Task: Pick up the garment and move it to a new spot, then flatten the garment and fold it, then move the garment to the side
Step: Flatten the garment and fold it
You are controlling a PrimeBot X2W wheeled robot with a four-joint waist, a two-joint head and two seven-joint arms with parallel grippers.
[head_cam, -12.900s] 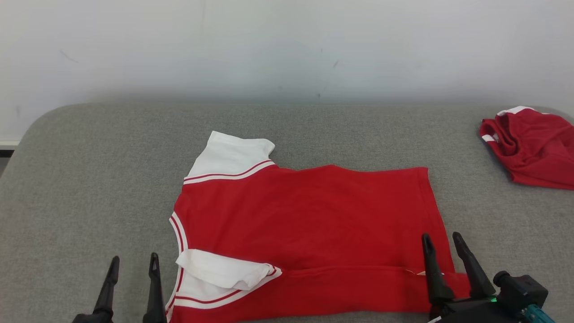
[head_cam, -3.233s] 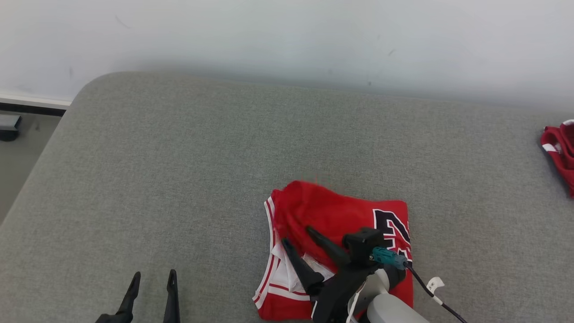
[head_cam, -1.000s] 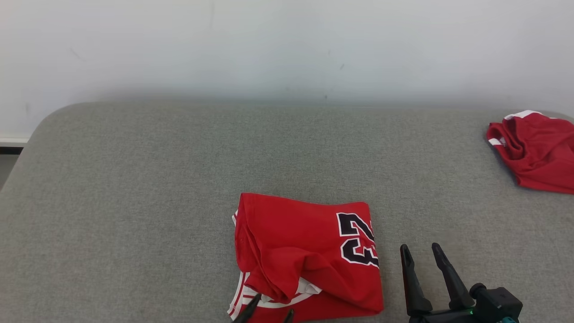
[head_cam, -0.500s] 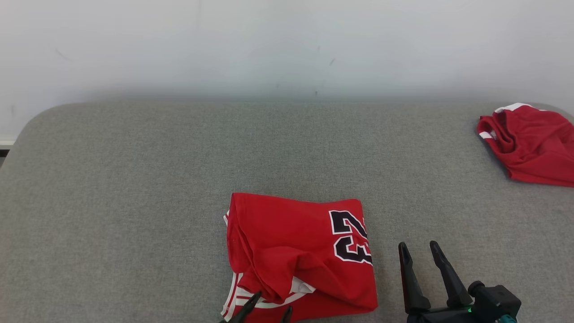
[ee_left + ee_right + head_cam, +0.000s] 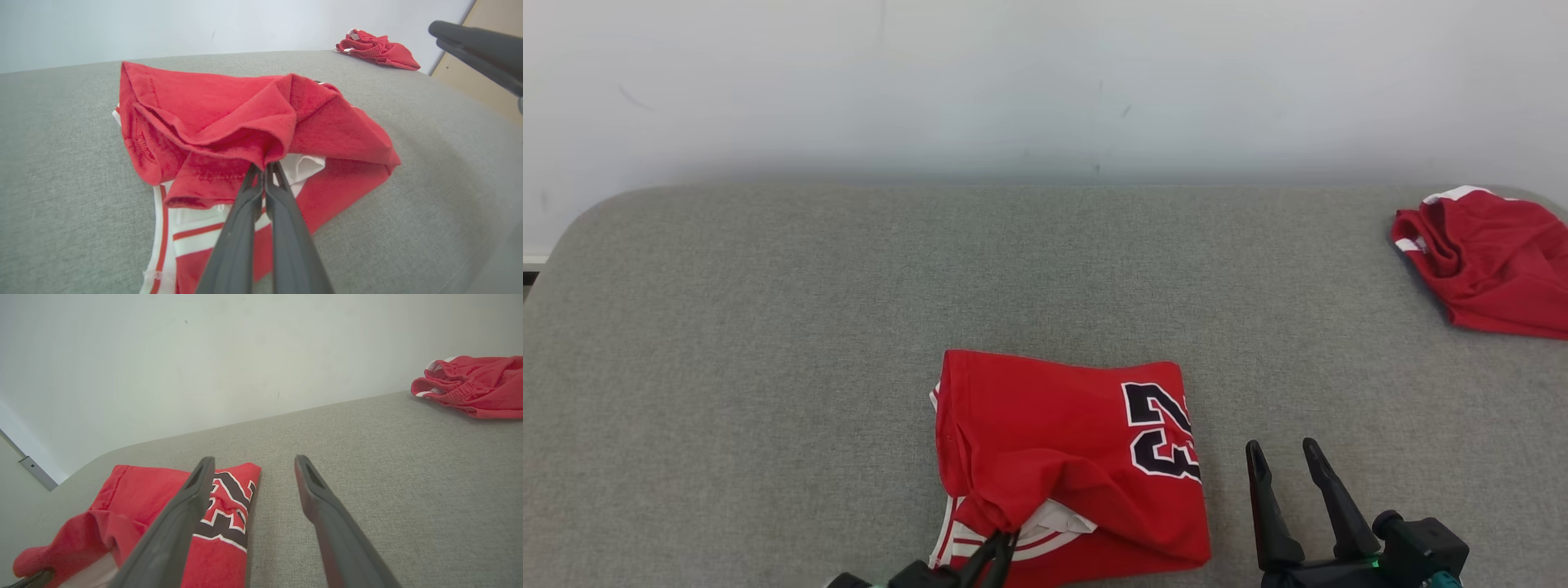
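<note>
Here, in the head view, the folded red garment [image 5: 1070, 457] lies on the grey padded surface [image 5: 768, 327], near its front edge and about midway across, with a dark number facing up on its right part. The left gripper [image 5: 1001, 545] comes in from the bottom edge, low and angled up to the right. Its two fingers are pressed together at the garment's near left corner, where a red fold hangs over the white striped trim. The right gripper [image 5: 1281, 449] stands just right of the garment, clear of it, fingers pointing away from the robot and spread apart with nothing between them. A second red garment [image 5: 1490, 261] sits bunched at the far right, well apart.

From the left wrist view, the left gripper [image 5: 263, 166] reaches almost level along the surface. Its jaws are closed, and the tips pinch the lower edge of the garment's [image 5: 212, 106] rumpled top fold, with the white trim just beneath. The second red garment [image 5: 376, 49] lies far back, and the other arm's dark fingers [image 5: 478, 45] cross the upper right corner.

In the right wrist view, the right gripper [image 5: 254, 461] hovers over bare grey fabric, jaws wide and empty, its left finger overlapping the garment's [image 5: 122, 490] numbered end. The second red garment [image 5: 478, 384] rests at the upper right.
</note>
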